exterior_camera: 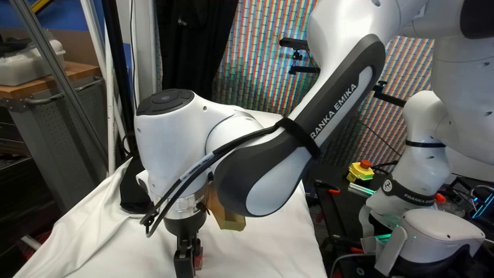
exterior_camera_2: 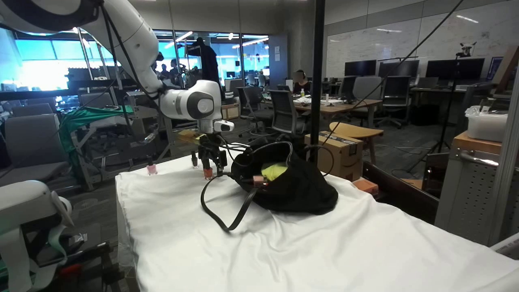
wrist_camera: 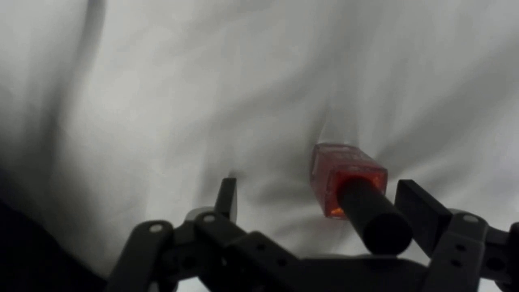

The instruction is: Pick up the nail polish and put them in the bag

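Observation:
A nail polish bottle with a red body and black cap (wrist_camera: 338, 172) stands on the white cloth in the wrist view. My gripper (wrist_camera: 317, 182) is open around it, with the cap close to the right-hand finger and a wide gap to the left-hand one. In an exterior view the same red bottle (exterior_camera_2: 208, 174) shows under the gripper (exterior_camera_2: 213, 168). Farther along the table are a pink nail polish (exterior_camera_2: 151, 168) and a dark-capped one (exterior_camera_2: 194, 160). The black bag (exterior_camera_2: 304, 190) lies slumped beside the gripper, its mouth showing yellow-green stuff (exterior_camera_2: 274, 172) and a pinkish block-like item (exterior_camera_2: 258, 181).
One bag handle (exterior_camera_2: 229, 227) loops out over the white cloth (exterior_camera_2: 324, 251); thin loops rise above the bag's mouth. A tan, box-like piece (exterior_camera: 229, 221) shows behind the wrist. Beyond the table's edge stands another white robot arm (exterior_camera: 428, 243).

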Available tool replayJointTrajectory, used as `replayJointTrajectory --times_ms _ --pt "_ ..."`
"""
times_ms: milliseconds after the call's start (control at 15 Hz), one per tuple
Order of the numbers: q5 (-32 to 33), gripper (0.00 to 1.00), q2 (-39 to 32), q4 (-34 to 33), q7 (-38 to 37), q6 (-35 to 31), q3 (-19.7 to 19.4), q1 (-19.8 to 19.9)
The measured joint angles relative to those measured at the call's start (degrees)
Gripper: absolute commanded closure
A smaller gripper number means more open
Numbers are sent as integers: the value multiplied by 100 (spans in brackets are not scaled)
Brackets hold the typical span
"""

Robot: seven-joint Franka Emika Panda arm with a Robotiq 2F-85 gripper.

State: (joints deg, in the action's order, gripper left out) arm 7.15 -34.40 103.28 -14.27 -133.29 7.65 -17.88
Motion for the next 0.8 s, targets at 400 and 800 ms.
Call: replayJointTrajectory --times_ms 400,800 --pt "-182 0 11 71 291 -103 57 67" --pt "-211 0 12 75 370 -103 69 81"
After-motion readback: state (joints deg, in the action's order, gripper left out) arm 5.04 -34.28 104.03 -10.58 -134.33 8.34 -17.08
